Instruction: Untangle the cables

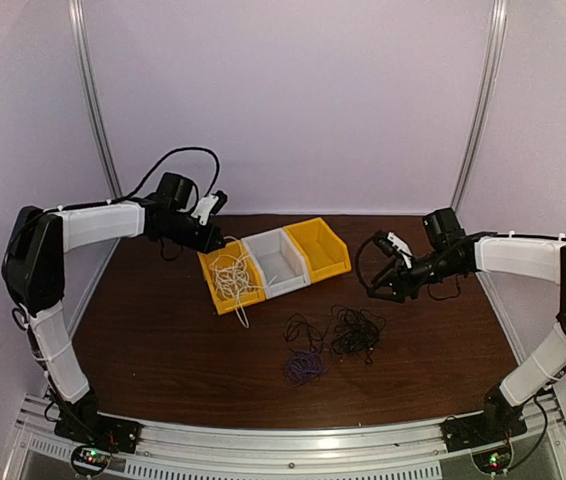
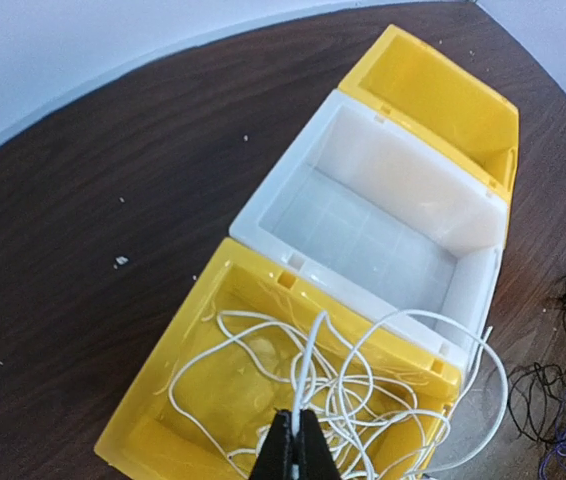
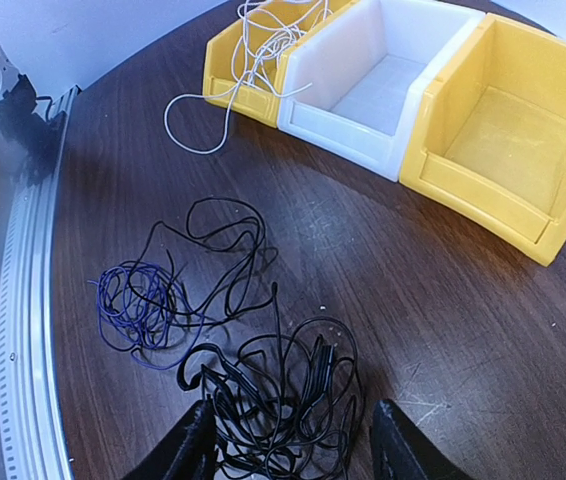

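Note:
The white cable [image 2: 363, 390] lies coiled in the left yellow bin [image 2: 163, 400], with one loop [image 3: 198, 115] spilling over its front onto the table. My left gripper [image 2: 298, 415] hangs over that bin [image 1: 215, 268] and is shut on a strand of the white cable. On the table lie a dense black cable tangle [image 3: 283, 390], a loose thin black cable [image 3: 228, 240] and a purple cable bundle [image 3: 133, 305]. My right gripper [image 3: 293, 420] hovers part open behind the black tangle [image 1: 355, 332], clear of it. The purple bundle [image 1: 305, 367] overlaps the thin black cable.
A white bin [image 1: 275, 262] and a second yellow bin [image 1: 323, 245] stand in a row to the right of the cable bin, both holding nothing. The table's metal rail [image 3: 23, 300] runs along the near edge.

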